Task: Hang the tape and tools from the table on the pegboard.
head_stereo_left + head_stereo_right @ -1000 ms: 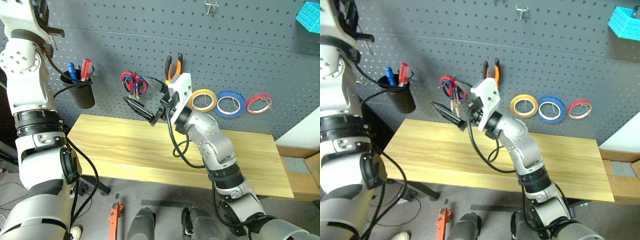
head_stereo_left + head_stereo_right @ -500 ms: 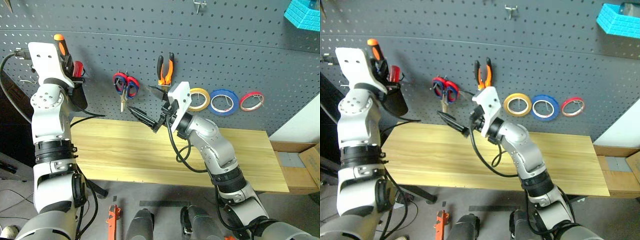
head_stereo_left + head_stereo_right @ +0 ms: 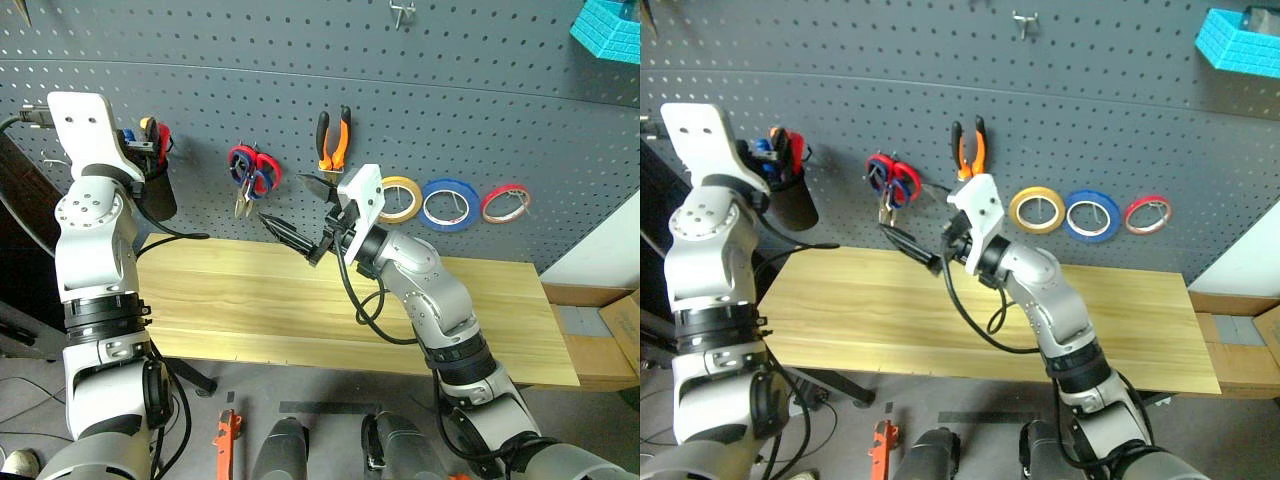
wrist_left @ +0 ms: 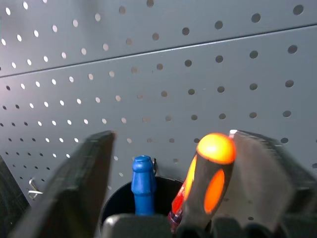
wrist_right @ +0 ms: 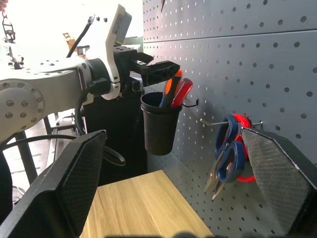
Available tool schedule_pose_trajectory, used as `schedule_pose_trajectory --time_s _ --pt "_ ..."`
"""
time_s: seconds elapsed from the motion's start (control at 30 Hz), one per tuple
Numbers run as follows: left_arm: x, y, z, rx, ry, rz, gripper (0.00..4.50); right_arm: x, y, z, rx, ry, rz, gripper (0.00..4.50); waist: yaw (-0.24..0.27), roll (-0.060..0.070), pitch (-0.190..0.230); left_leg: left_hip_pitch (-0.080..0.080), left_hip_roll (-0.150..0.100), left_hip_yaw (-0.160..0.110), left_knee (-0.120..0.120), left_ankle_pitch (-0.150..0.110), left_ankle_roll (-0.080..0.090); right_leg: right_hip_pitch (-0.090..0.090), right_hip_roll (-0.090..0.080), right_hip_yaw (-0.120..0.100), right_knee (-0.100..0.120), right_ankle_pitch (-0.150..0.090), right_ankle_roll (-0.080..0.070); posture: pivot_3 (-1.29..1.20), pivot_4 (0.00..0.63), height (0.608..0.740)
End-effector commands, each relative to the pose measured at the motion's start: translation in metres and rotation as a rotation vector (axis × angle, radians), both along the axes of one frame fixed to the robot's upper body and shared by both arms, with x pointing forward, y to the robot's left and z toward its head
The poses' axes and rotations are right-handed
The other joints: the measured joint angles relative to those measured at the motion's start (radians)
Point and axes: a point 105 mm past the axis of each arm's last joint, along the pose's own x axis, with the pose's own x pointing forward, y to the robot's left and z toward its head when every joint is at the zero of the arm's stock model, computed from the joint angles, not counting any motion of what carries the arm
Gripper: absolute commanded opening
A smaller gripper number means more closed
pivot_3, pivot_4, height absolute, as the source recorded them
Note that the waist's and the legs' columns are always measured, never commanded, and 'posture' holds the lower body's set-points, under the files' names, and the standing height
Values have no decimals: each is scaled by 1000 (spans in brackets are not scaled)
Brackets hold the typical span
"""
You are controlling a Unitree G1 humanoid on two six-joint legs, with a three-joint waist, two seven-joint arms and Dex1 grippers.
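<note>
Matt metal board, bare wood, glossy plastic

The pegboard [image 3: 480, 110] looks like matt grey painted metal; below it the table [image 3: 260, 300] is smooth pale wood with plank grain. On the pegboard, the screwdriver [image 4: 205, 186] handle shines like glossy plastic inside a matt black cup [image 5: 158, 126].

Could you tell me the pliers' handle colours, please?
Orange and black pliers, clearest in the left eye view.

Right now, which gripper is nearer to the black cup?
Left. The left gripper is right above the black cup, around the screwdriver handle; the right gripper is off beside the scissors.
</note>
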Motion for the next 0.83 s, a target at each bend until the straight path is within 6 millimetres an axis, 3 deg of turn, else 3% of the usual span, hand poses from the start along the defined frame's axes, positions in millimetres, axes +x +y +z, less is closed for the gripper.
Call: schedule_pose_trajectory --time_s 0.03,0.2,0.27,0.4,0.47,0.6,0.63,0.67,0.7,0.73,0.77,0.8,0.83 --pt "-14 3 11 -51 -51 -13 4484 -7 -16 11 13 -51 -21 4500 0 0 0 0 0 0 0 0 0 0 0 0 0 0 0 118 125 740" --pt "-53 7 -4 -148 -76 -31 4484 -21 -65 -12 -91 -20 -63 4500 0 0 0 -1 0 0 0 0 0 0 -6 3 -2 0 0 120 118 740" --pt "-71 -4 -16 -140 -52 -70 4484 -32 -84 -25 -147 5 -71 4500 1 0 0 -2 0 0 0 0 0 0 -6 3 -3 0 0 121 116 740" --pt "-99 -44 -59 -154 74 -184 4484 -46 -114 -55 -220 106 -150 4500 1 0 -2 -1 2 0 0 0 0 2 -8 5 -3 0 0 120 106 740" --pt "-107 -74 -99 -183 196 -243 4484 -39 -133 -86 -293 176 -303 4500 1 0 -6 5 -1 1 0 0 0 7 -7 5 -3 -4 4 119 95 740" --pt "-104 -98 -157 -208 375 -253 4484 -19 -161 -128 -402 269 -588 4500 -1 6 -20 25 0 2 0 -1 1 27 -5 5 -7 -10 -4 101 70 740" --pt "-97 -102 -177 -221 437 -248 4484 -11 -170 -138 -393 316 -685 4500 -6 15 -27 26 2 2 1 -3 -2 30 -2 4 -12 -10 -4 87 61 740" --pt "-92 -106 -194 -238 493 -247 4484 -5 -177 -146 -389 354 -761 4500 -12 31 -42 24 14 0 2 -5 -5 31 10 -2 -35 -8 -4 81 56 740" --pt "-86 -109 -206 -243 531 -246 4484 -1 -182 -153 -381 390 -817 4500 -25 59 -65 15 25 -7 1 -7 -2 36 24 -16 -72 5 -4 77 54 740" --pt "-81 -112 -212 -248 540 -256 4484 3 -188 -158 -363 431 -871 4500 -17 62 -76 -10 50 -13 -4 -9 1 54 38 -35 -131 43 -1 69 43 740" --pt "-77 -114 -217 -252 547 -267 4484 6 -193 -162 -360 448 -916 4500 -17 45 -86 -16 62 -10 -13 -7 3 48 20 -50 -119 48 0 65 39 740" --pt "-73 -116 -221 -260 553 -284 4484 9 -197 -166 -364 462 -946 4500 -14 31 -89 -15 52 9 -14 -2 11 41 -12 -57 -60 26 -2 65 39 740" --pt "-72 -117 -226 -261 563 -293 4484 10 -200 -170 -361 480 -964 4500 -14 31 -89 1 29 24 -6 -1 13 29 -26 -42 -22 -11 6 46 34 740"
